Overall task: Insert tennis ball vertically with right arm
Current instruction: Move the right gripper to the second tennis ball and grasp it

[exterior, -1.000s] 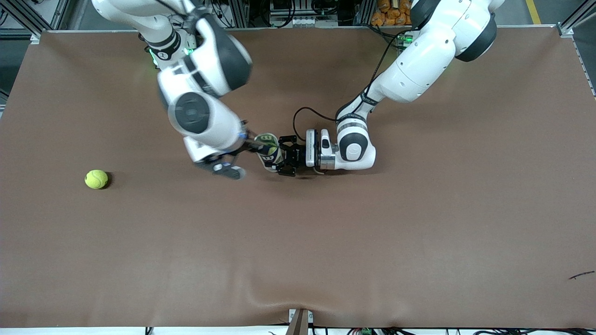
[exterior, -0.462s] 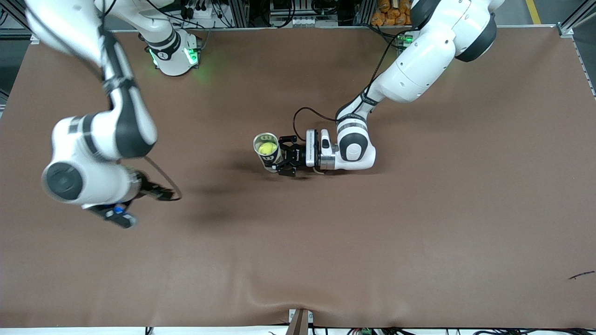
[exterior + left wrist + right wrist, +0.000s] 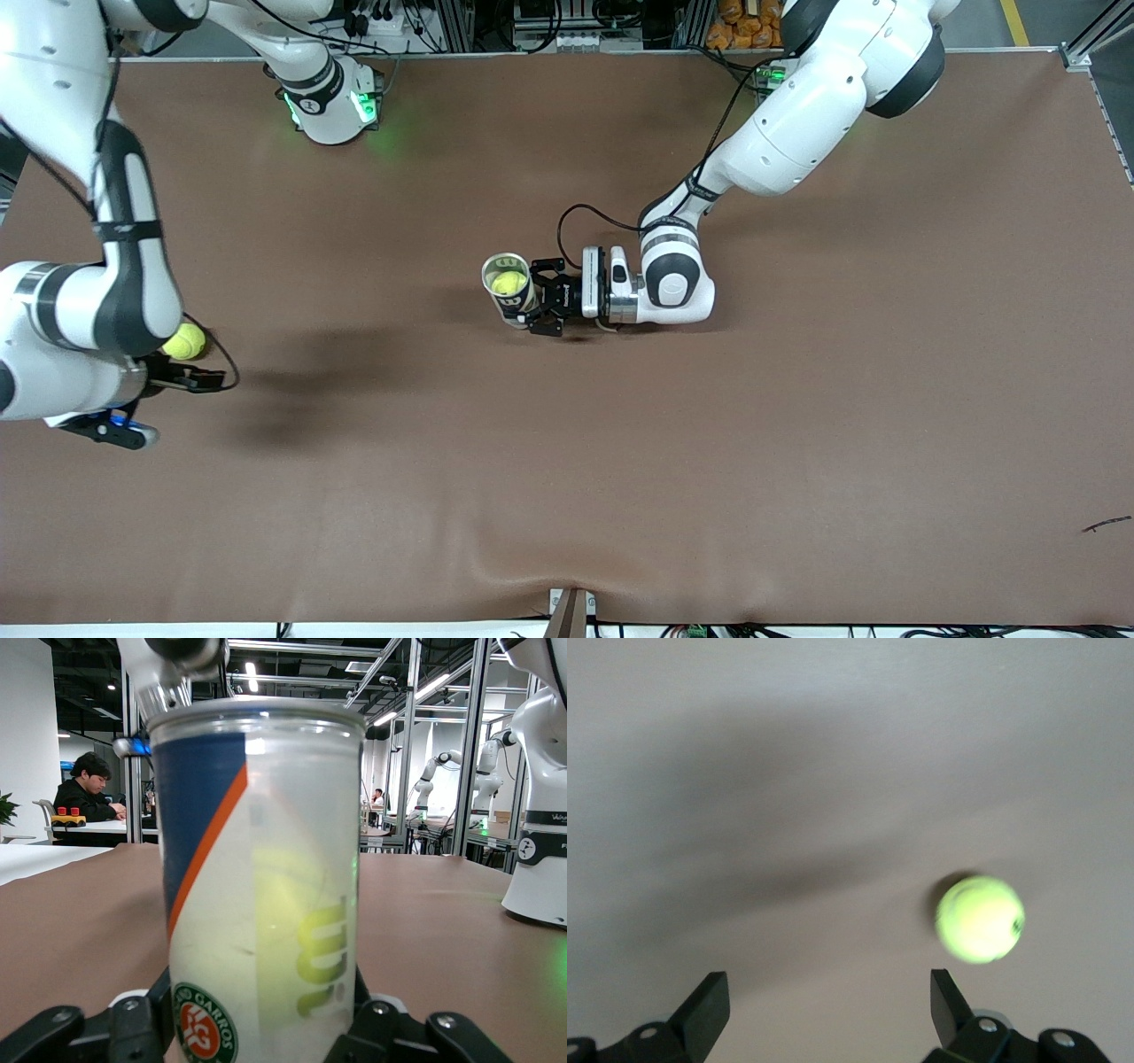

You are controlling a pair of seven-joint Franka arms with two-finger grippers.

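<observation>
A clear tennis ball can with a blue and orange label stands upright at the table's middle, and a yellow ball lies inside it. My left gripper is shut on the can low on its side. The can fills the left wrist view, with my left gripper round its base. A loose yellow tennis ball lies on the table toward the right arm's end. My right gripper hangs open and empty just beside that ball. In the right wrist view the ball lies outside the open gripper.
The brown table stretches wide toward the front camera. A small dark mark lies near the front corner at the left arm's end. The right arm's base stands at the table's back edge.
My right arm has swung away from the can to the right arm's end of the table, down beside the loose ball. The ball in the can now shows. The left arm has not moved.
</observation>
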